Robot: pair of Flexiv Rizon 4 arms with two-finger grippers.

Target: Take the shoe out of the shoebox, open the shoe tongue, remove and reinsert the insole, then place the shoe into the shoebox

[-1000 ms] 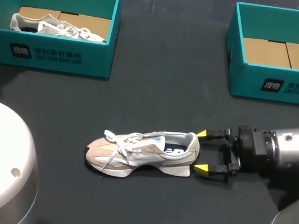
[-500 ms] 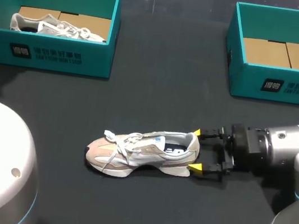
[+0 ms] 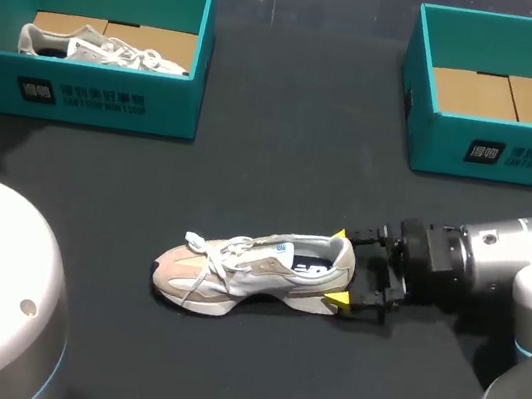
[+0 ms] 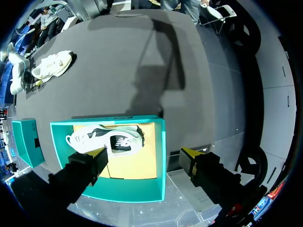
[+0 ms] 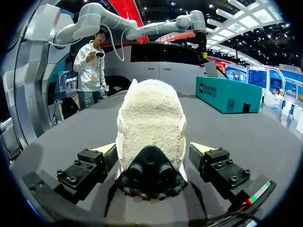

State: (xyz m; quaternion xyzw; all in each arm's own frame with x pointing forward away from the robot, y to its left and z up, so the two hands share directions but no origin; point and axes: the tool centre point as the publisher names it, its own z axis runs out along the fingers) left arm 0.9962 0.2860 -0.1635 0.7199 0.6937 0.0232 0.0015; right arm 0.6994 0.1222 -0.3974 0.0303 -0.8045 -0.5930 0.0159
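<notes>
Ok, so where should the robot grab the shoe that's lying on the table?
Probably by the heel, coming from behind it. The shoe stands upright on its sole with its narrow heel facing the right gripper, whose open jaws stand on either side of it.

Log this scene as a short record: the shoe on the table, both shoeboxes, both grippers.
shoe on table: upright on its sole, out of the boxes, heel toward the robot's right
right gripper: open, one finger on each side of the heel, not clamped
left gripper: open, above the left shoebox
left shoebox: holds a second shoe
right shoebox: no shoe inside, cardboard floor showing
</notes>
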